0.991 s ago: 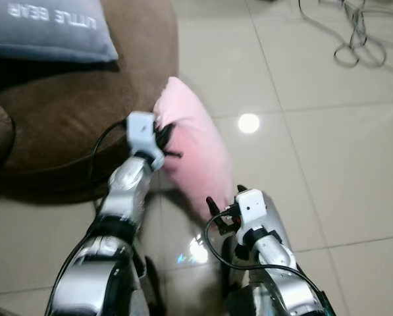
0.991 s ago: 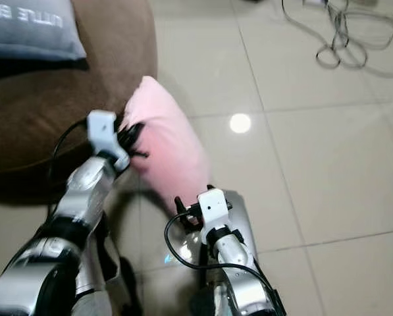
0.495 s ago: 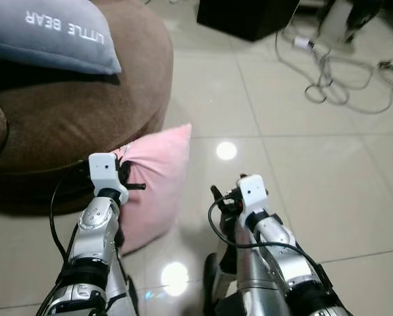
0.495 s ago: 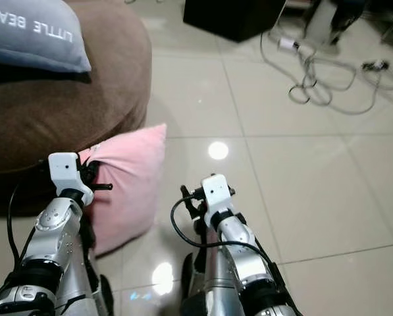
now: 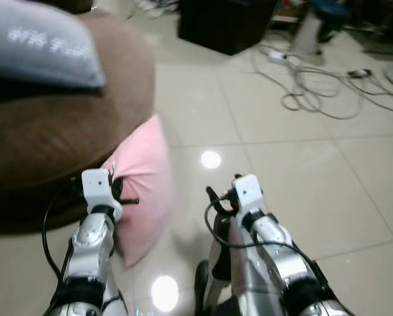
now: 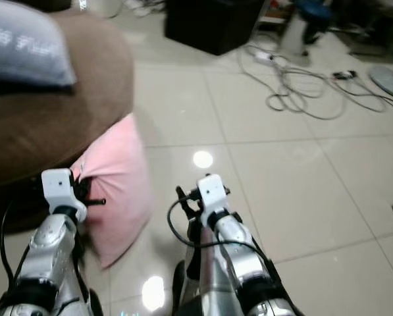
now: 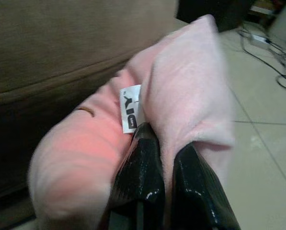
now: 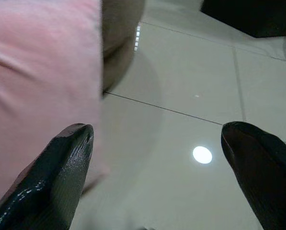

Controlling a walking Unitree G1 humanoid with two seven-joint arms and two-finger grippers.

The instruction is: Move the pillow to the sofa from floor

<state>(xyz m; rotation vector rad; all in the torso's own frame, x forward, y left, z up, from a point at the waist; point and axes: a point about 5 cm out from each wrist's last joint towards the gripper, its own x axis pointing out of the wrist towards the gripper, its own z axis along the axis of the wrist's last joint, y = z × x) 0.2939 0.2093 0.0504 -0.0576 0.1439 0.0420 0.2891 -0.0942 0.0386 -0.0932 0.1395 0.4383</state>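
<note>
The pink pillow [image 5: 142, 184] hangs off the floor beside the brown sofa [image 5: 58, 141], with its lower corner pointing down. My left gripper [image 7: 164, 155] is shut on a fold of the pink pillow [image 7: 181, 96] near its white label [image 7: 130, 109]; in the left eye view the left gripper [image 5: 120, 191] sits at the pillow's sofa-side edge. My right gripper [image 8: 162, 158] is open with nothing between its fingers [image 8: 61, 167], and the pillow [image 8: 37, 86] lies just beside one finger. The right gripper [image 5: 219, 197] is over the tiled floor, to the right of the pillow.
A grey pillow [image 5: 35, 43] with white lettering lies on the sofa seat. Loose cables [image 5: 314, 85] trail over the tiles at the far right, and a black box [image 5: 226, 23] stands at the back. Glossy tiled floor [image 5: 301, 178] spreads to the right.
The camera has tilted up and the picture has blurred. The pillow now hangs more upright in my left gripper, closer against the sofa. My right gripper stays apart from it.
</note>
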